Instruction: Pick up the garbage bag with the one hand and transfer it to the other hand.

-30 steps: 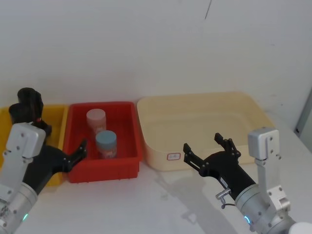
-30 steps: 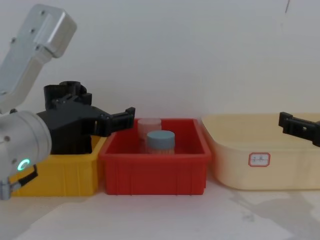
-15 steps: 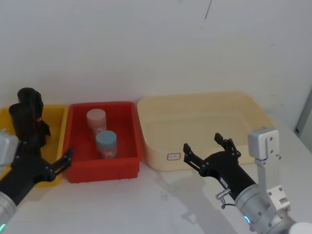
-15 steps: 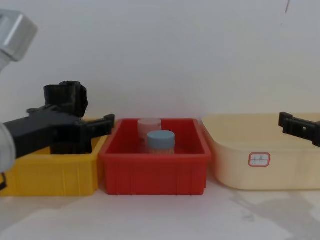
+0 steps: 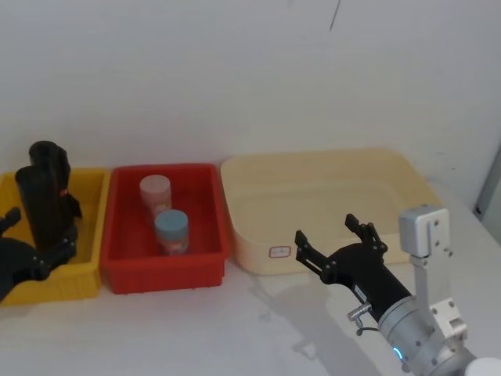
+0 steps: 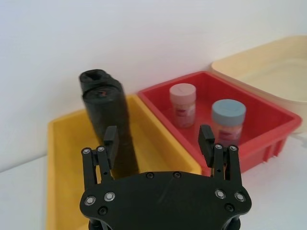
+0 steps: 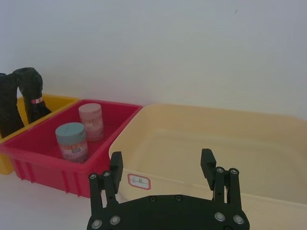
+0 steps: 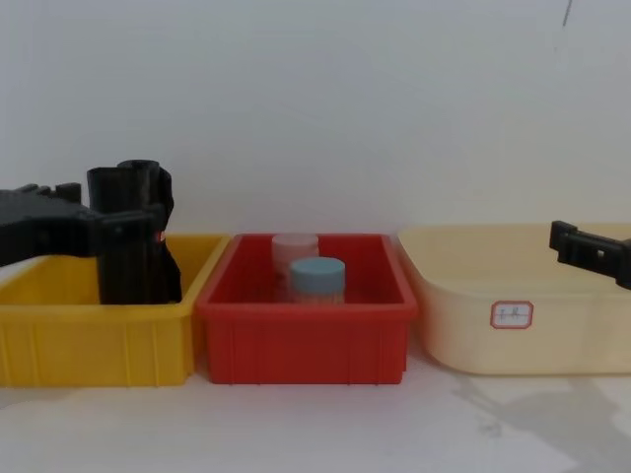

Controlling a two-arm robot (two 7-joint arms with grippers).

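The garbage bag (image 5: 37, 202) is a tall black roll standing upright in the yellow bin (image 5: 88, 235) at the far left, with another black roll close behind it. My left gripper (image 5: 39, 233) is open in front of that bin. In the left wrist view the garbage bag (image 6: 104, 112) stands just beyond the left gripper (image 6: 159, 143), off toward one finger and untouched. In the chest view the left gripper (image 8: 99, 209) overlaps the garbage bag (image 8: 138, 258). My right gripper (image 5: 325, 231) hovers open before the cream tub (image 5: 399, 168), holding nothing.
A red bin (image 5: 211, 227) between the yellow bin and the cream tub holds a blue-lidded jar (image 5: 171, 232) and a pink-lidded jar (image 5: 154, 193). A white wall rises behind the bins. Bare white table lies in front of them.
My left arm has drawn back to the left, from in front of the red bin to in front of the yellow bin. The right arm has not moved.
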